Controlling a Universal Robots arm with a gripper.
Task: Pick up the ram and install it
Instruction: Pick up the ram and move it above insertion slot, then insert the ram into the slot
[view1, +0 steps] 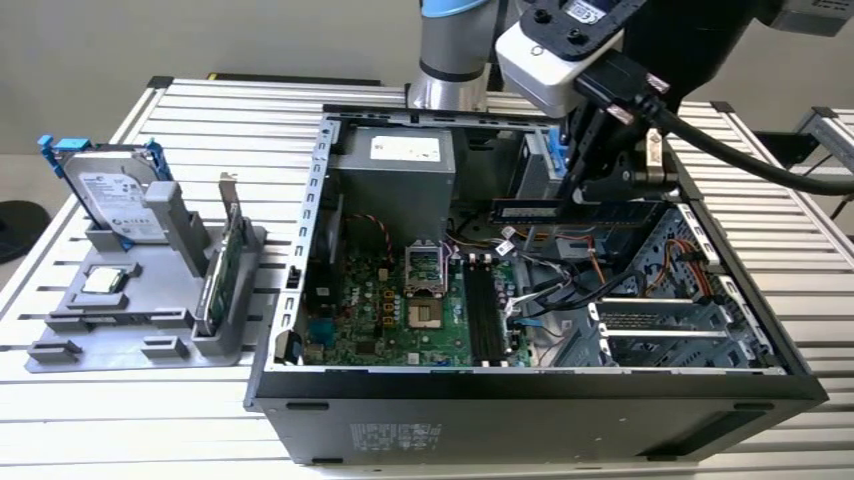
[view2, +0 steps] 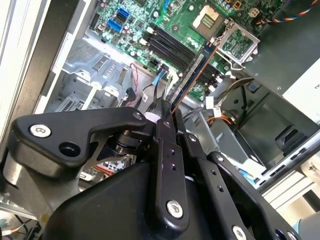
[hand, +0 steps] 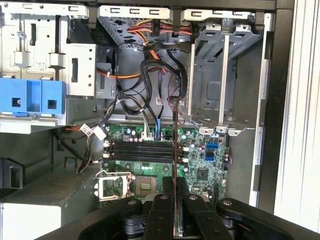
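Ram (view1: 561, 210) hangs over motherboard (view1: 387, 300); only the board is inside case (view1: 534, 400).

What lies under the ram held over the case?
Motherboard, black memory slots and cables lie under the ram. Edge-on in the first wrist view, it hides a thin board strip.

Your ram (view1: 574, 212), a slim dark stick with pale labels, hangs level and on edge, clamped in the pincer (view2: 167, 114), above the motherboard (view1: 387, 310) inside the open case (view1: 534, 400).
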